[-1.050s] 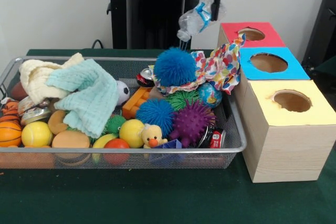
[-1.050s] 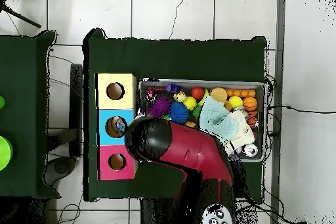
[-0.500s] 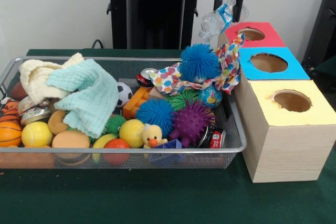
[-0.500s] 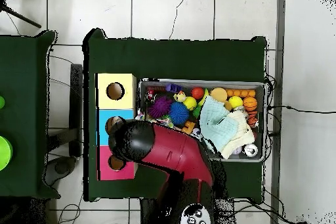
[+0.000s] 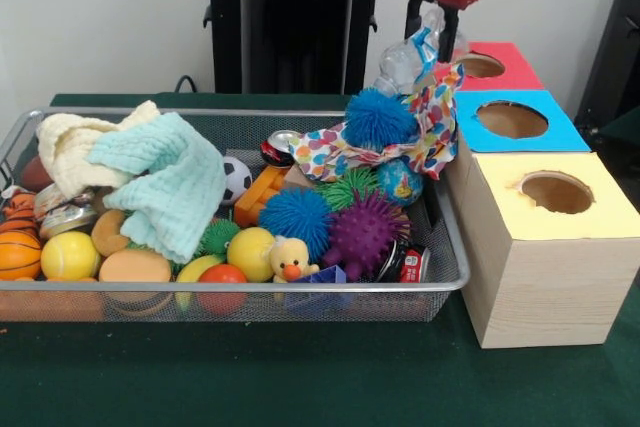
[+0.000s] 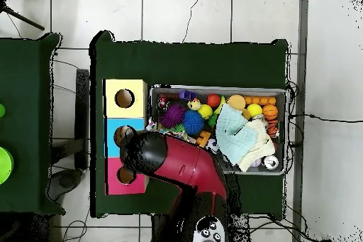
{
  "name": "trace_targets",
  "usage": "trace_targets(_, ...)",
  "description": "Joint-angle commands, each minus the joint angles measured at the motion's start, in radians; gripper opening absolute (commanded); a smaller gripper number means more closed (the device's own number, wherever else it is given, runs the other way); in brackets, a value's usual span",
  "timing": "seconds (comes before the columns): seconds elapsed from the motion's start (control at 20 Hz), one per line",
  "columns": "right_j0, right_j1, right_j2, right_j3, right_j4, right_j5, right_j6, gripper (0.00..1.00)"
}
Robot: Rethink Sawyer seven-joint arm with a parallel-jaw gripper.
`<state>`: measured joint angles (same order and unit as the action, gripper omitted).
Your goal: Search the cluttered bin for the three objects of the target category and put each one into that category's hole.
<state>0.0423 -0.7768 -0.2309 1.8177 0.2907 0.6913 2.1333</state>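
My gripper (image 5: pixel 431 25) hangs at the top right of the front view, shut on a crumpled clear plastic bottle (image 5: pixel 401 63) that dangles below it. The bottle hovers over the far right corner of the wire bin (image 5: pixel 230 287), just left of the red box (image 5: pixel 515 51) and its hole (image 5: pixel 480 65). Beside it stand the blue box (image 5: pixel 553 132) and the yellow box (image 5: pixel 600 209), each with a round hole. In the overhead view the red arm (image 6: pixel 177 165) covers the gripper and bottle, near the red box (image 6: pixel 113 182).
The bin holds spiky balls (image 5: pixel 365 232), a blue spiky ball (image 5: pixel 378 117) on a polka-dot cloth (image 5: pixel 425 127), a mint towel (image 5: pixel 165 182), a cream cloth (image 5: pixel 70 142), cans, a rubber duck (image 5: pixel 290 259) and toy fruit. The boxes flank the bin's right side.
The gripper carried the bottle to the right toward the red box, then dipped slightly. The blue spiky ball shifted right on the polka-dot cloth.
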Motion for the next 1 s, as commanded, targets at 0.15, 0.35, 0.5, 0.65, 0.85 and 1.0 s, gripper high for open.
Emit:
trace_targets(0.15,-0.031,0.123,0.091,0.082,0.089,-0.254,0.235,0.0)
trace_targets(0.35,-0.024,0.175,0.125,0.088,0.13,-0.377,0.26,0.0)
trace_targets(0.5,-0.011,0.223,0.155,0.083,0.178,-0.46,0.296,0.0)
trace_targets(0.65,0.053,0.255,0.139,0.059,0.254,-0.478,0.366,0.0)
trace_targets(0.85,0.154,0.277,0.086,0.021,0.365,-0.435,0.444,0.0)
trace_targets(1.0,0.211,0.278,0.044,-0.001,0.418,-0.377,0.482,0.0)
